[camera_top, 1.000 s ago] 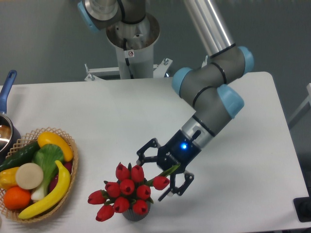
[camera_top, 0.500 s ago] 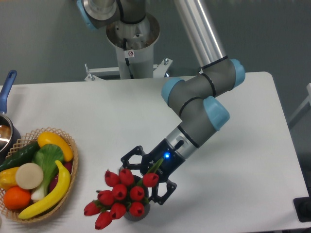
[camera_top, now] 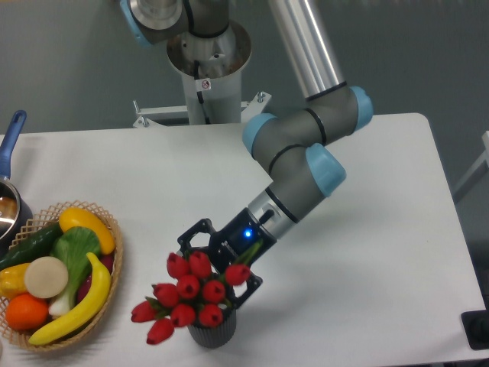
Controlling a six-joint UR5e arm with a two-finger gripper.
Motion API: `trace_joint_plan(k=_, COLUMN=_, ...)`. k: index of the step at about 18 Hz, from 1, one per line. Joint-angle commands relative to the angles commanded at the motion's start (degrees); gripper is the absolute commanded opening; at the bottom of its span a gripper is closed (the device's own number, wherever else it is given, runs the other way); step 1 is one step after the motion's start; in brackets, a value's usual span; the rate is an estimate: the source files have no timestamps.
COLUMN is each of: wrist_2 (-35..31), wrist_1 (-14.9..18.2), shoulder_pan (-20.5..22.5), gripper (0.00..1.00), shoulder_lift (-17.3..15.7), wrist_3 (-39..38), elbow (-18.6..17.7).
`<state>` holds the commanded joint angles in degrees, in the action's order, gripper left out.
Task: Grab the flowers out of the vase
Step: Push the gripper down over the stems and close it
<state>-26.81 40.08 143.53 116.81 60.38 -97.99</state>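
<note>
At lower centre of the frame the flowers [camera_top: 189, 298] are seated in the vase [camera_top: 212, 332] on the desk [camera_top: 382, 252], straddled by the fingers [camera_top: 200, 232] of the gripper [camera_top: 219, 257], held apart; approach is still under way, closure and lift being required after it.

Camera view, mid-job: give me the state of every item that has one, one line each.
gripper: open, fingers spread around the bunch's upper side, not closed on it.
flowers: buds closed, stems in the vase, bunch leaning left.
vase: upright near the table's front edge, mouth hidden by buds.
wicker basket: upright, filled with fruit and vegetables.
pot: at the left edge, mostly cropped, no lid visible.
</note>
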Motion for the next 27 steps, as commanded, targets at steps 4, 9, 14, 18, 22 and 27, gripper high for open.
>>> trace_joint_plan(k=4, wrist_2=0.09, wrist_1=-0.18, shoulder_pan=0.18, gripper=0.16, shoulder_lift=-0.53, wrist_3=-0.18, elbow=0.52)
trace_joint_plan(k=9, wrist_2=0.09, wrist_1=-0.26, shoulder_pan=0.18, gripper=0.06, shoulder_lift=-0.45, wrist_3=-0.27, elbow=1.66)
trace_joint_plan(k=14, wrist_2=0.18, wrist_1=-0.26, shoulder_pan=0.53, gripper=0.05, shoulder_lift=-0.45, wrist_3=-3.86, elbow=4.48)
trace_joint_plan(k=18, wrist_2=0.26, wrist_1=-0.18, shoulder_pan=0.79, gripper=0.06, shoulder_lift=-1.14, wrist_3=-6.85, elbow=4.57)
trace_joint_plan(k=22, wrist_2=0.35, wrist_1=-0.18, shoulder_pan=0.79, gripper=0.06, shoulder_lift=-3.25, wrist_3=-9.84, elbow=3.78)
trace_joint_plan(k=27, wrist_2=2.10, wrist_1=-0.26, shoulder_pan=0.00, gripper=0.06, shoulder_lift=-6.59, wrist_3=-13.36, elbow=3.25)
